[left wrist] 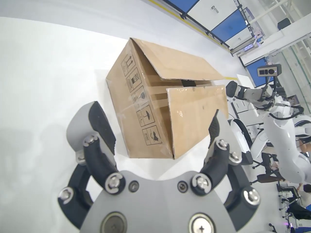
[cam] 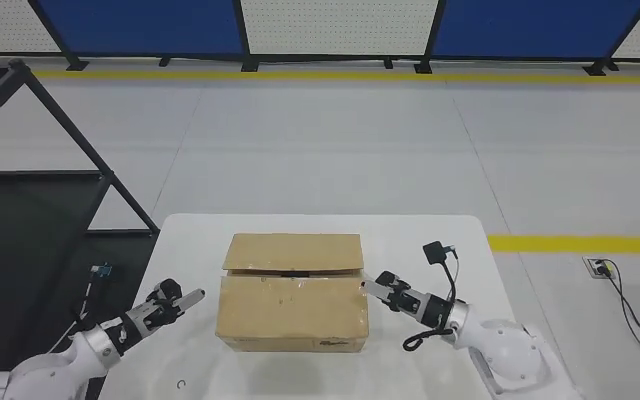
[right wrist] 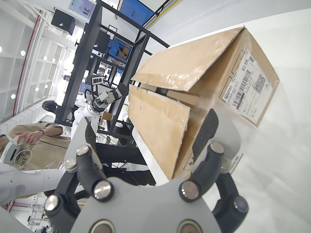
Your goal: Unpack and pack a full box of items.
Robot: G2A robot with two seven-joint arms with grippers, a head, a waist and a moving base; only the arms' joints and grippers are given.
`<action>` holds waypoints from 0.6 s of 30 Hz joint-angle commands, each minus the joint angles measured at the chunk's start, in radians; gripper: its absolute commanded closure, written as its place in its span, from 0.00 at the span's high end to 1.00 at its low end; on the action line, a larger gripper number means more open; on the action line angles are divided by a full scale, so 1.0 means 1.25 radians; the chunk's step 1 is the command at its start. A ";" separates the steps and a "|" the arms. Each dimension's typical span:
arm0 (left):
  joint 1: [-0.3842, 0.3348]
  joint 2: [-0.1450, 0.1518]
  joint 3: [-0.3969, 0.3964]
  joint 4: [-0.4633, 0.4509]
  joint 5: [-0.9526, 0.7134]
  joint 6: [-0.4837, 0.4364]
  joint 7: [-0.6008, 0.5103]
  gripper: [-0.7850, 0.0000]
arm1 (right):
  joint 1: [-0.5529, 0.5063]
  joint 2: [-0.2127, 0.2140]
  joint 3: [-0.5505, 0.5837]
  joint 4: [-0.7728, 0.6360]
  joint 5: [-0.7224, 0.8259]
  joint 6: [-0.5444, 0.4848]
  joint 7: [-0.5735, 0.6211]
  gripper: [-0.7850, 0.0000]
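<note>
1. The brown corrugated cardboard box (cam: pixel 292 310) stands in the middle of the white bench (cam: pixel 420 235). One long side faces the robot, so each short end is turned towards one arm.
2. Its far top flap (cam: pixel 292 250) is lifted a little, and so is the near top flap (left wrist: pixel 196 117). The dark slit between them gives no view of the contents.
3. Printed handling symbols (left wrist: pixel 138 103) run down the left end face, and a white shipping label (right wrist: pixel 247 83) sits on the right end face.
4. The left tool (left wrist: pixel 156 116) hangs low off the left end of the box, near it but apart. Its fingers are spread wide and it has hold of nothing.
5. The right tool (right wrist: pixel 148 120) is just beside the upper right end of the box, about level with the flap seam. It too is spread wide and empty, and I cannot tell whether a fingertip touches the cardboard.
6. The two tools bracket the box, which probably lets one steady it while the other works on a flap.
7. Unpacking looks barely begun. The likely next step is folding the flaps fully back, and both raised flaps offer an edge to catch.
</note>
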State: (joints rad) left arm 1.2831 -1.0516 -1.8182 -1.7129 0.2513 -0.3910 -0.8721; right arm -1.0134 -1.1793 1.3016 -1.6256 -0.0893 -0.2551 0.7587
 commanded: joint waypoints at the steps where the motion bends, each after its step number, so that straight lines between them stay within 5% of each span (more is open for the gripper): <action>1: -0.005 0.002 0.003 0.007 -0.012 0.004 -0.010 1.00 | 0.017 -0.001 -0.011 0.020 0.008 -0.021 0.019 1.00; 18: -0.004 0.019 -0.020 0.046 -0.199 0.009 -0.055 1.00 | 0.033 0.010 -0.012 0.045 0.192 -0.180 0.178 1.00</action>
State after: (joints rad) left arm 1.2793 -1.0302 -1.8375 -1.6580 0.0277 -0.3807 -0.9283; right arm -0.9643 -1.1688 1.2782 -1.5637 0.1291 -0.4700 0.9671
